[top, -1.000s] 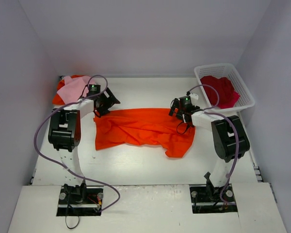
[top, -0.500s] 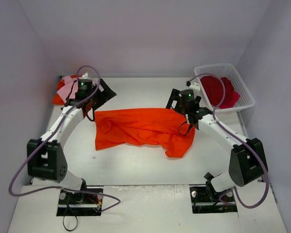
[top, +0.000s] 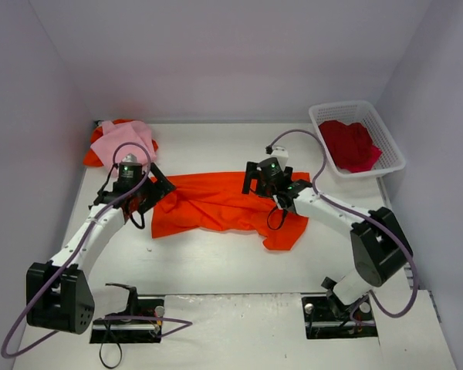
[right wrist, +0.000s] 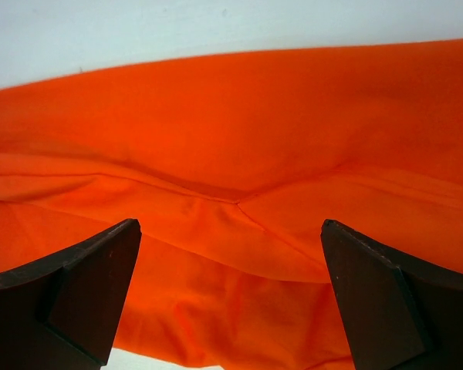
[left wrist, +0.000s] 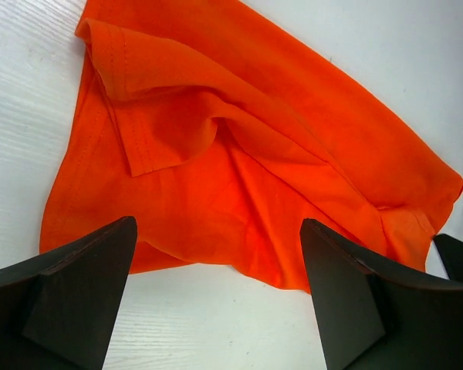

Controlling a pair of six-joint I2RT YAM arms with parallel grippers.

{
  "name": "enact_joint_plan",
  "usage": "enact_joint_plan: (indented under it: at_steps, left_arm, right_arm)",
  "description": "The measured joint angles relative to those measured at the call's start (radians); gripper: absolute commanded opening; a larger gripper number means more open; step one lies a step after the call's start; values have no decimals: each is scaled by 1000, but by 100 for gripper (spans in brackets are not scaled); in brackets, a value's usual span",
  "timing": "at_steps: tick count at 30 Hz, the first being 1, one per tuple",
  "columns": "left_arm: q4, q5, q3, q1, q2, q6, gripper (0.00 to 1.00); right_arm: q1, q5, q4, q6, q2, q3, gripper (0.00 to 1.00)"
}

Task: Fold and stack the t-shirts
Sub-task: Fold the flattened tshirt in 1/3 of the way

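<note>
- The left arm (top: 89,235) reaches forward from its base and bends inward, bringing the left gripper (top: 149,196) to the left end of the orange t-shirt (top: 216,204).
- In the left wrist view its two dark fingers (left wrist: 77,297) stand spread wide. They are well above the table (left wrist: 216,339), over the shirt's left end near its back corner.
- The right arm (top: 336,216) stretches left across the table with its elbow low, so the right gripper (top: 258,179) hangs above the shirt's back edge, right of centre.
- The right wrist view shows its fingers (right wrist: 81,293) wide apart with orange cloth filling the space between them. I cannot tell whether the tips touch the fabric.
- The orange t-shirt lies unfolded in the middle of the table. It is rumpled, with a sleeve turned over at the left end and long creases running across it.
- A pink t-shirt (top: 122,139) lies on another orange garment (top: 92,156) in the back left corner, just behind the left gripper.
- A white basket (top: 386,142) sits at the back right with a red t-shirt (top: 349,144) in it, well apart from both grippers.
- A purple cable (top: 305,137) loops above the right arm.
</note>
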Motion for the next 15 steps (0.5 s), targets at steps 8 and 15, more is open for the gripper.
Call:
enact_joint_plan:
  at_steps: [8, 15]
  left_arm:
    - [-7, -68, 0, 0, 0, -5, 82]
    - [-13, -110, 3, 1, 74, -4, 82]
  right_arm:
    - [0, -33, 71, -45, 192, 84, 100]
    - [-31, -60, 152, -52, 304, 106, 100]
